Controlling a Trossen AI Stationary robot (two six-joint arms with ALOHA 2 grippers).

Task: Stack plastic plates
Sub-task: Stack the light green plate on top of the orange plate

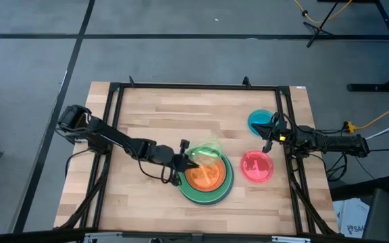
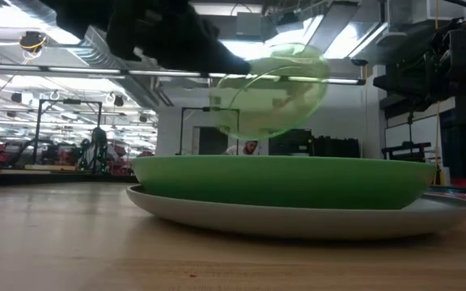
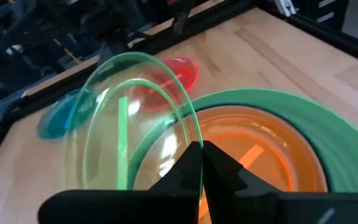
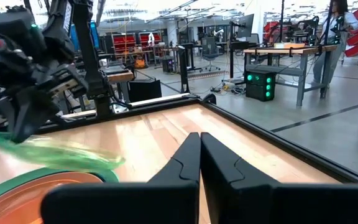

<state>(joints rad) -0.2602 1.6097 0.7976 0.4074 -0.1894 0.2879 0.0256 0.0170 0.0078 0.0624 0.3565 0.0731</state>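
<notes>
Left gripper: pinching tilted lime plate by rim over orange plate.
Right gripper: closed, empty.
Risk: thin rim hold; plate may slip, land askew.

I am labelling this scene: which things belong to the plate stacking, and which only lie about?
Job: lime plate in left gripper; orange plate on green plate, grey plate beneath; blue plate; pink-red plate; right gripper beside the blue plate.
Lying about: yellow cable; black table frame.

Wooden table — black-framed
</notes>
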